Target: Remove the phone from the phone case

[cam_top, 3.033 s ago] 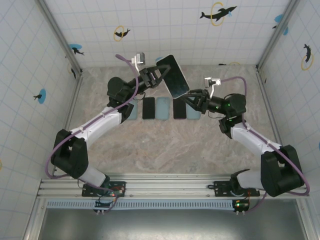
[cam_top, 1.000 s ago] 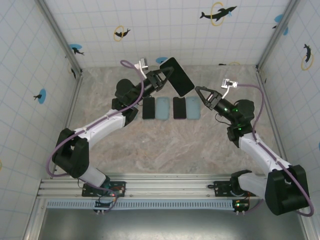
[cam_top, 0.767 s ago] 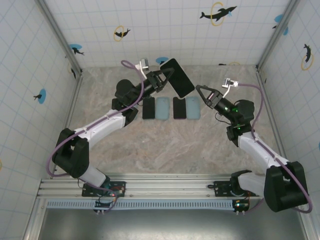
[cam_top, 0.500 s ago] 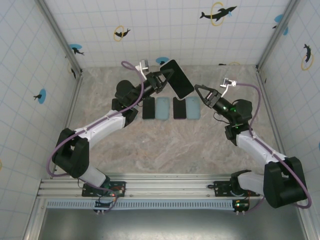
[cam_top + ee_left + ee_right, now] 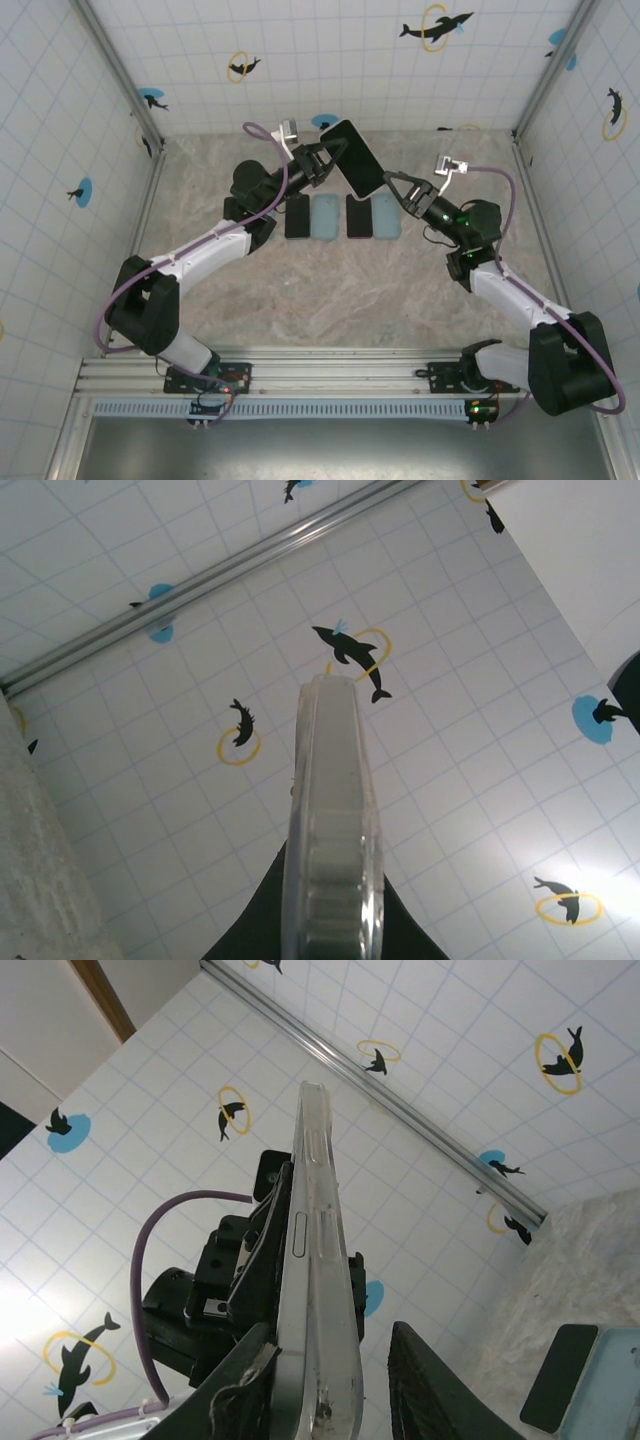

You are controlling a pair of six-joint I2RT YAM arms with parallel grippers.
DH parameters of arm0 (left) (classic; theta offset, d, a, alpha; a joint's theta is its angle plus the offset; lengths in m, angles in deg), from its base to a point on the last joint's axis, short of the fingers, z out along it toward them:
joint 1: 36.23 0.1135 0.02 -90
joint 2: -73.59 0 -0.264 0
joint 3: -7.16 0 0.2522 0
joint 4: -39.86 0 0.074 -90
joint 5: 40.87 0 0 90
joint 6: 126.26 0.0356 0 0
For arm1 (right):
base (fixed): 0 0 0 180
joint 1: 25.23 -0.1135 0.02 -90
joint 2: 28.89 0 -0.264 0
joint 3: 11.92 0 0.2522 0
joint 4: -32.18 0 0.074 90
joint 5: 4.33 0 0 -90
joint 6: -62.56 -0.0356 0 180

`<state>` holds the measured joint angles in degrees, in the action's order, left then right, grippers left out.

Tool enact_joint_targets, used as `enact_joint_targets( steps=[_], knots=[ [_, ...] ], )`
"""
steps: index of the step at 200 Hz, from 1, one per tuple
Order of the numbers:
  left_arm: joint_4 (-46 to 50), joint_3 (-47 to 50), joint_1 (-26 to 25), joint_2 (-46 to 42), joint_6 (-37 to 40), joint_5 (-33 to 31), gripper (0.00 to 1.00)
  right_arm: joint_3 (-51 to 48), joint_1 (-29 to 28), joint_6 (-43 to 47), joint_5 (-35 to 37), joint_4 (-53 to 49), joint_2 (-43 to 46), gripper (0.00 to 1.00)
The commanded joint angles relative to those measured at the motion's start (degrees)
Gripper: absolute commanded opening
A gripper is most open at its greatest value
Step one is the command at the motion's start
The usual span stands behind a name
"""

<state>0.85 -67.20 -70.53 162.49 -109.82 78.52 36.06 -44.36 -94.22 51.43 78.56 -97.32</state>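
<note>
my left claw (image 5: pixel 328 160) clamps the cased phone (image 5: pixel 352 158) aloft, its long axis slanting down toward my right claw (image 5: pixel 392 188), whose spread fingers (image 5: pixel 430 1390) straddle its lower end.

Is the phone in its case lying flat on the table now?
No, the left fingers hold the phone tilted in the air above the table.

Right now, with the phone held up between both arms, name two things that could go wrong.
The cased phone hangs in mid-air, clamped by the left gripper alone; a tug from the open right gripper might pull it loose. It could then drop onto the phones and cases lying on the table.
</note>
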Motion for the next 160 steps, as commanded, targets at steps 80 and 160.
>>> enact_joint_targets(
  steps=[80, 160],
  knots=[
    [-6.7, 0.5, 0.0, -1.4, -2.0, 0.7, 0.0, -2.1, 2.6, -6.5, 1.8, 7.2, -0.1, 0.33],
    [-6.8, -0.3, 0.0, -1.2, -2.5, 0.8, 0.0, -0.2, -0.2, -2.8, -0.7, 3.4, -1.2, 0.33]
  ],
)
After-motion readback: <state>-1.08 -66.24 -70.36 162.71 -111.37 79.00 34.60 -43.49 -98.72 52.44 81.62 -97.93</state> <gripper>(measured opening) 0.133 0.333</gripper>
